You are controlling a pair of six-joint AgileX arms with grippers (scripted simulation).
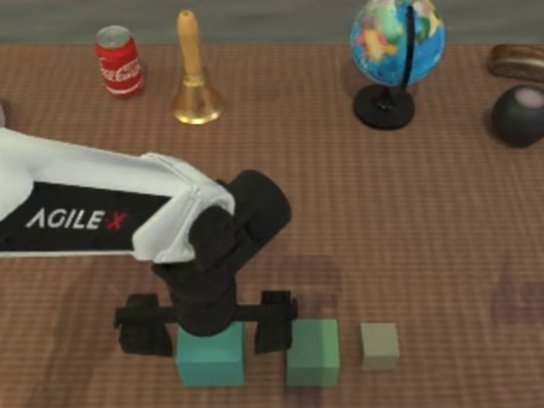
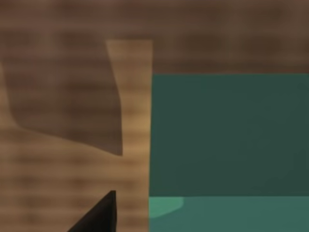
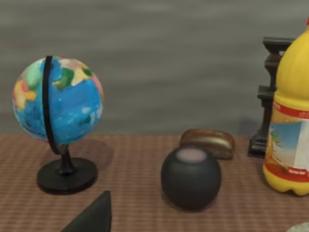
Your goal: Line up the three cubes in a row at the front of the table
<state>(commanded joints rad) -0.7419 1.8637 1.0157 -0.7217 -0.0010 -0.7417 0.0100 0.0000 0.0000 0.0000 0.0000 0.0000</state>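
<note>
since the teal cube looks rigid and matte, flat opposite faces suit gripping; left gripper hangs spread wide above it.

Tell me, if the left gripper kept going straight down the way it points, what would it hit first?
Probably the teal cube: the left gripper hangs open right over its back edge, fingers either side. Height above it is unclear.
</note>
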